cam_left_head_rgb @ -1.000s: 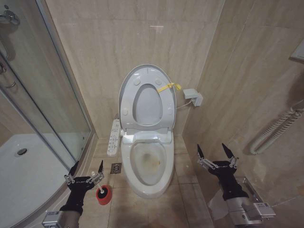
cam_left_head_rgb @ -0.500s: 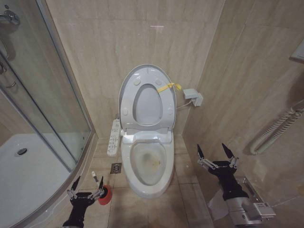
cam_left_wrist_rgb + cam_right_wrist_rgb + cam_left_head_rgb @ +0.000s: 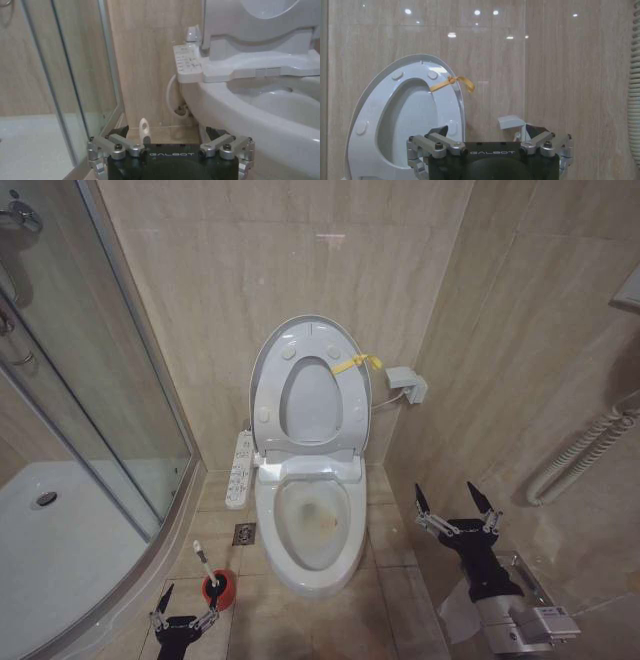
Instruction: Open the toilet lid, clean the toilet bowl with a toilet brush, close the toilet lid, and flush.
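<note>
Hovering low at the near edge of the head view, the left gripper [image 3: 184, 607] shows two dark fingers spread apart, jaws open and empty, above the floor tiles beside the shower's curved base. Just beyond it stands the red holder cup [image 3: 219, 591] on the floor, to the toilet's left; the toilet brush [image 3: 203, 561] sits in the cup, its slim white handle leaning up and away from the bowl. In the left wrist view the handle's looped end [image 3: 144, 129] rises between the open fingers, touching neither.

On the robot's right, the right gripper [image 3: 457, 505] is held above the floor beside the toilet, near the side wall, its jaws likewise open and holding nothing.

Between the two arms, the toilet bowl [image 3: 308, 530] stands on its pedestal; a brownish stain marks the inside of the basin. A small floor drain [image 3: 245, 534] lies between bowl and cup.

Farther back, the toilet lid [image 3: 309, 385] is raised upright against the rear wall, with the ring-shaped seat [image 3: 343, 402] folded up against it and a yellow ribbon [image 3: 358, 363] tied at the lid's right edge. A white control panel [image 3: 238, 469] projects from the toilet's left side, and a small white wall fitting [image 3: 407, 383] sits right of the lid.
</note>
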### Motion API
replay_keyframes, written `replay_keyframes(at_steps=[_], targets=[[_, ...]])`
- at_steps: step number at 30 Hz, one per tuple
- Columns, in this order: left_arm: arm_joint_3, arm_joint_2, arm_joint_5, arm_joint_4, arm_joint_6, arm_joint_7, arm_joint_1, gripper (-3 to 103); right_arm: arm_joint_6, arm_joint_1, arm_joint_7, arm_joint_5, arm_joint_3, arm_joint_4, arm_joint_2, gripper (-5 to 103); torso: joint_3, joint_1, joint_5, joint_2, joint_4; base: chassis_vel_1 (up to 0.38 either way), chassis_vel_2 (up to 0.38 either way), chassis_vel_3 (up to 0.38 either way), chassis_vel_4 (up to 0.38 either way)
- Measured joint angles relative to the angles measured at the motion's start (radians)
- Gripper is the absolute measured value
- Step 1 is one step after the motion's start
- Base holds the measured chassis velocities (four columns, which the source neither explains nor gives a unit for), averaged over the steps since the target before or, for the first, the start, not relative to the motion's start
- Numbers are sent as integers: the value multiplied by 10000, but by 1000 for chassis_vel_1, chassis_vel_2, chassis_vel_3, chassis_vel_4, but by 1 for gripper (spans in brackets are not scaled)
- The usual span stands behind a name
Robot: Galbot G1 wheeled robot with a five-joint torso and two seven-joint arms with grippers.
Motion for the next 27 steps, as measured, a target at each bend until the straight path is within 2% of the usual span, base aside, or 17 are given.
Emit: replay_keyframes(at_steps=[4, 13, 20, 27], targets=[[-17, 118, -16, 859, -410, -15, -633, 100, 0, 0, 0, 0, 0, 0, 0, 100, 0, 1, -1, 0, 0, 0, 0, 0, 0], [-34, 840, -223, 2076, -446, 24, -2060, 100, 0, 0, 0, 0, 0, 0, 0, 100, 1, 1, 0, 0, -3, 0, 0, 0, 0], [-21, 1011, -378, 2801, -489, 12, -2438, 100, 0, 0, 0, 0, 0, 0, 0, 100, 1, 1, -1, 0, 1, 0, 0, 0, 0], [-11, 1187, -578, 3956, -1079, 2, -2993, 101, 0, 0, 0, 0, 0, 0, -1, 100, 1, 1, -1, 0, 0, 0, 0, 0, 0]])
